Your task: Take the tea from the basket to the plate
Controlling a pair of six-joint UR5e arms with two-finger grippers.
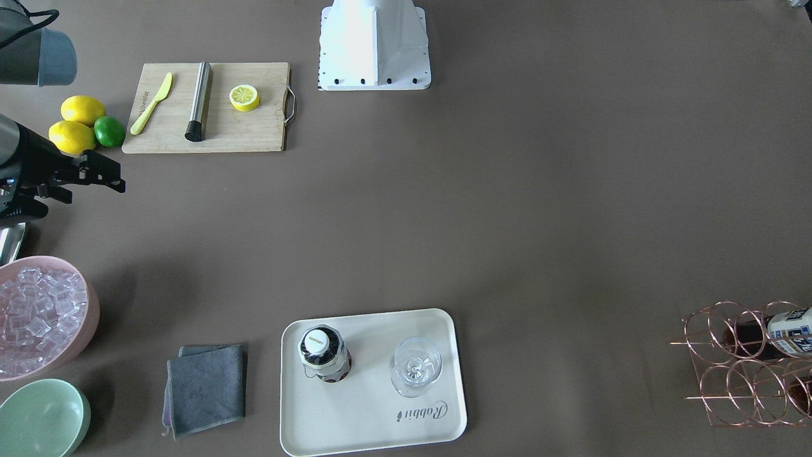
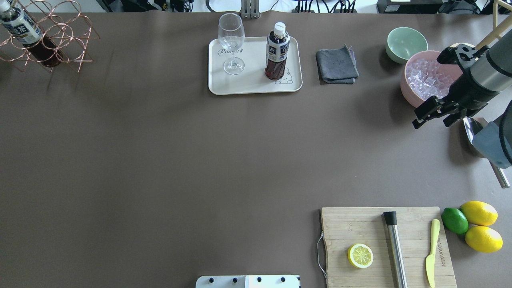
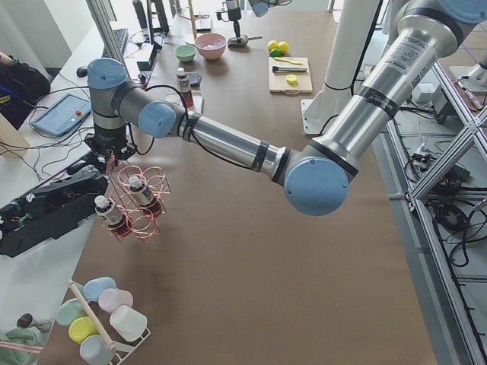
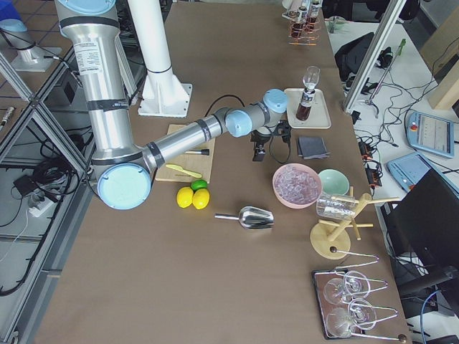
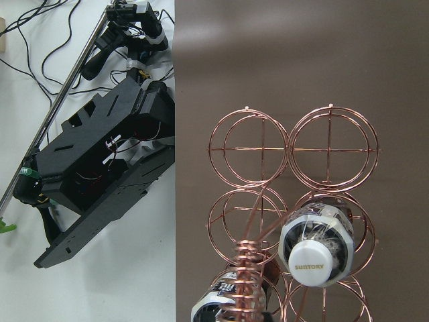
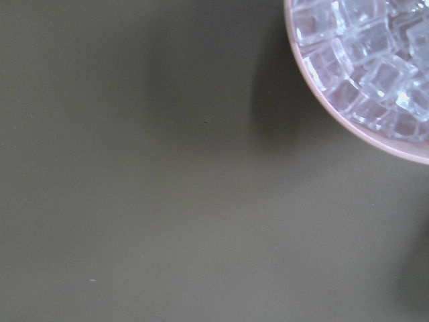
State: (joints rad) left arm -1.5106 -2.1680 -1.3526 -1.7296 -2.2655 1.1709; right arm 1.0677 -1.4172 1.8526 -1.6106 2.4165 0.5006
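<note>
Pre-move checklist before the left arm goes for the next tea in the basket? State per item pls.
1. First tea bottle upright on plate: ok.
2. Bare room on plate beside wine glass: ok.
3. Teas in basket: two, capped bottle and second bottle: ok.
4. Left gripper above basket; open or shut: cannot tell.
5. Handle coil overlaps second bottle in the left wrist view; clear grasp path: cannot tell.
6. Right gripper open, empty, beside pink bowl, far from basket: ok.
</note>
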